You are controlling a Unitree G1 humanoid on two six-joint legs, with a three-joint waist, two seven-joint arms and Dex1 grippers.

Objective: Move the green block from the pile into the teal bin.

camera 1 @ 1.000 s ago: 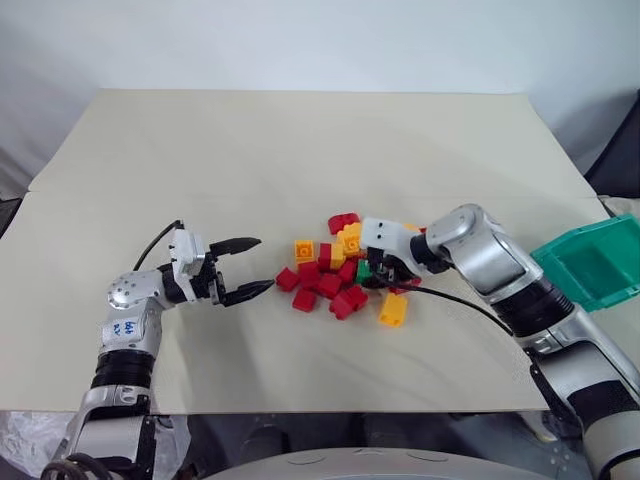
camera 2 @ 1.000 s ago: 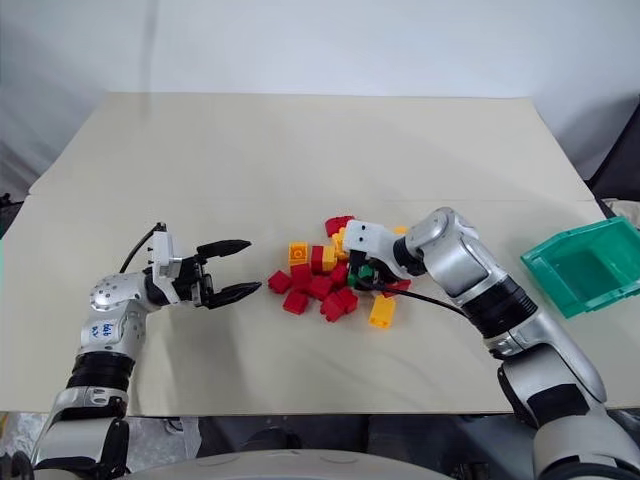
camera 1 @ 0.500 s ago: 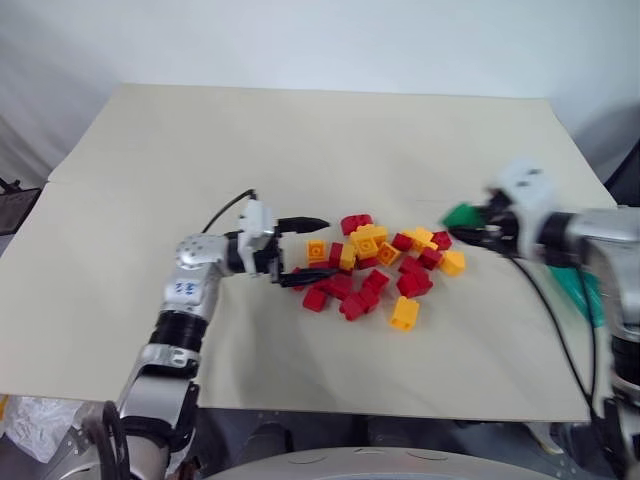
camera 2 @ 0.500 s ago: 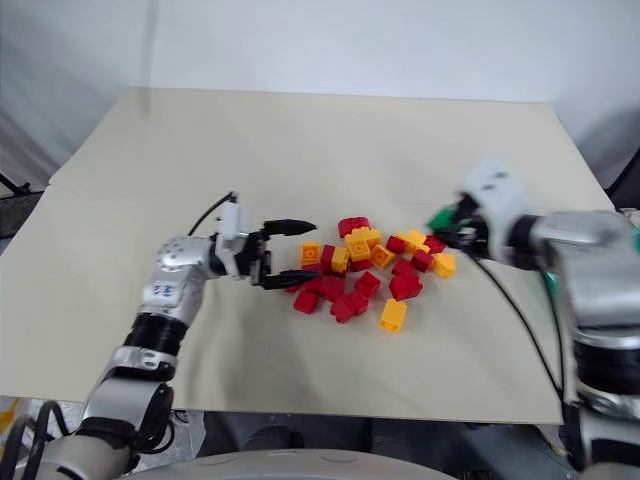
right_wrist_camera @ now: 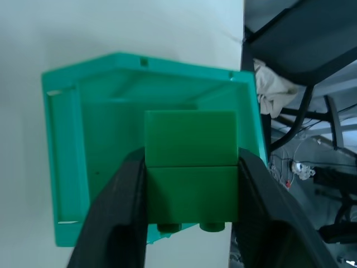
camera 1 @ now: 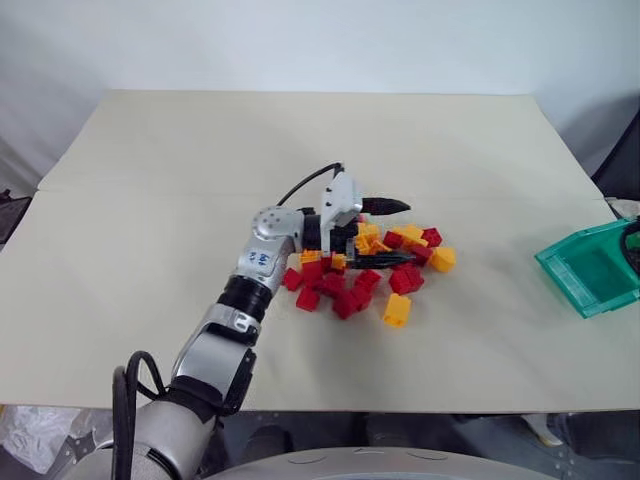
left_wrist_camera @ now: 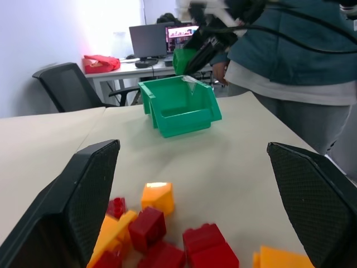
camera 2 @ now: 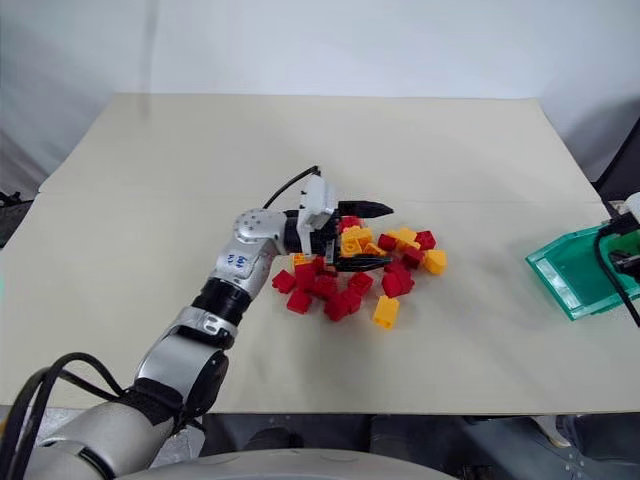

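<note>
Clamped between the two black fingers (right_wrist_camera: 120,215) of the right gripper (right_wrist_camera: 191,209), the green block (right_wrist_camera: 191,167) is held above the teal bin (right_wrist_camera: 67,162), studs facing back toward the wrist. The jaws are part open, pressed flat against the block's two sides. In the left wrist view the block (left_wrist_camera: 186,59) is seen hanging just over the bin's (left_wrist_camera: 181,109) far rim, with a person in a dark top standing behind it. The bin (camera 1: 592,272) sits at the table's (camera 1: 150,200) right edge, well apart from the pile (camera 1: 375,275).

The left gripper (camera 1: 388,232) is reached across over the pile, pointing to the right, with its jaws spread wide and nothing between them. One finger is seen above the bricks and the other is also held well above them; neither touches a brick. Red and yellow-orange bricks lie loosely heaped beneath it, with one yellow brick (camera 1: 397,311) lying a little apart at the near side.
</note>
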